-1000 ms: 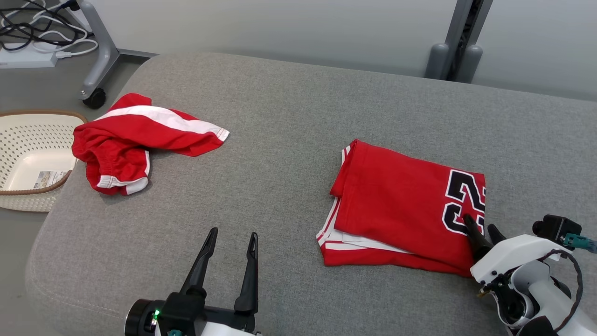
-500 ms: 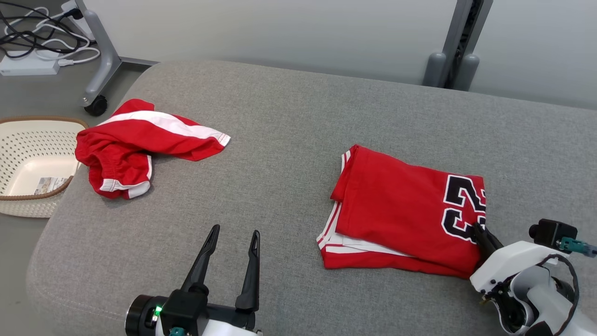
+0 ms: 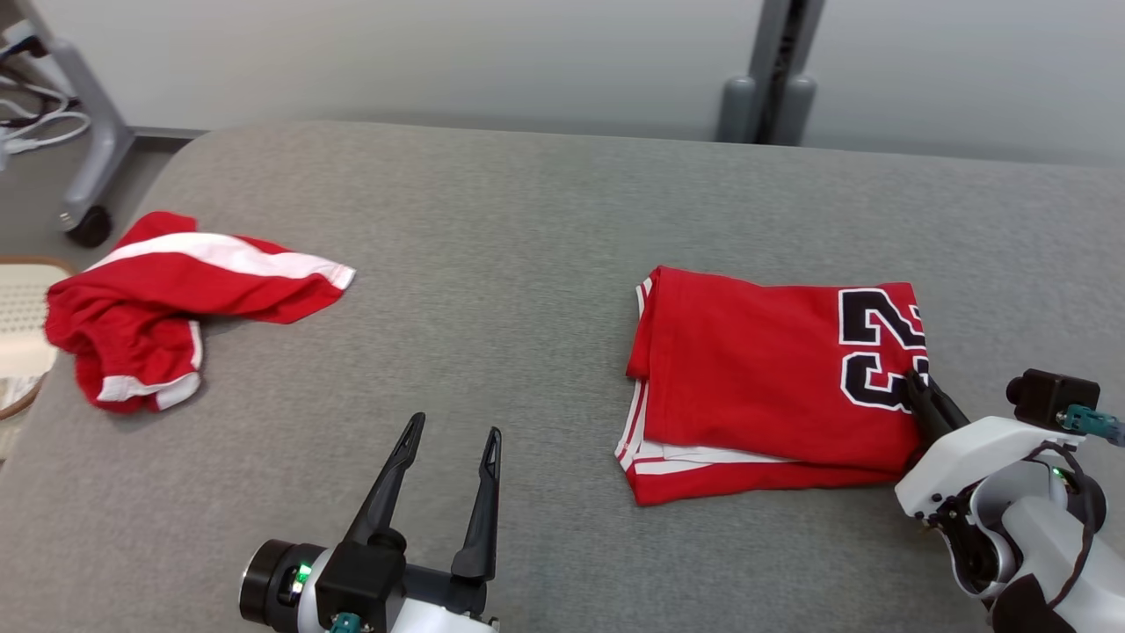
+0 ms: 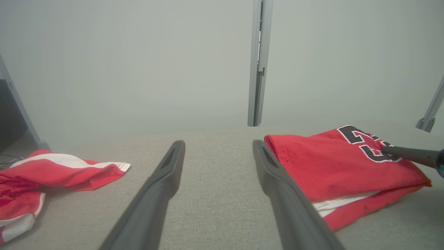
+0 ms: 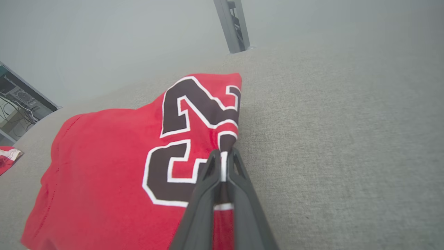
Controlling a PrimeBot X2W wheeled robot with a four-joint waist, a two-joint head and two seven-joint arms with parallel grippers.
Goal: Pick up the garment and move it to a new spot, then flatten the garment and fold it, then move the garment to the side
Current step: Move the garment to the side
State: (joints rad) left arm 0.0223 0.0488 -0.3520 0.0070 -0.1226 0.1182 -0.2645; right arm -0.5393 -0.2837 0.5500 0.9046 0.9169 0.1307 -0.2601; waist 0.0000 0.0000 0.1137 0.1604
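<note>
The right gripper point(image 3: 914, 380), open a second before, had pinched the right edge of the jersey point(image 3: 747, 369) lying right of centre (the camera had swung too), its arm low at lower right; the left gripper point(image 3: 455, 427) hovered spread, bottom left of centre.

Lab-like room: wheeled stand point(image 3: 88, 226), loose cables point(image 3: 39, 138), grey padded worktop point(image 3: 527, 220)

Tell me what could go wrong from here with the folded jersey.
The right jaws are shut on only the right edge of the folded red jersey, beside the number; pulling from one spot may undo the fold.
Whether they hold all layers is unclear, so the lower white-trimmed layers may stay behind.
The left jaws stand open, away from it, giving no support.
</note>
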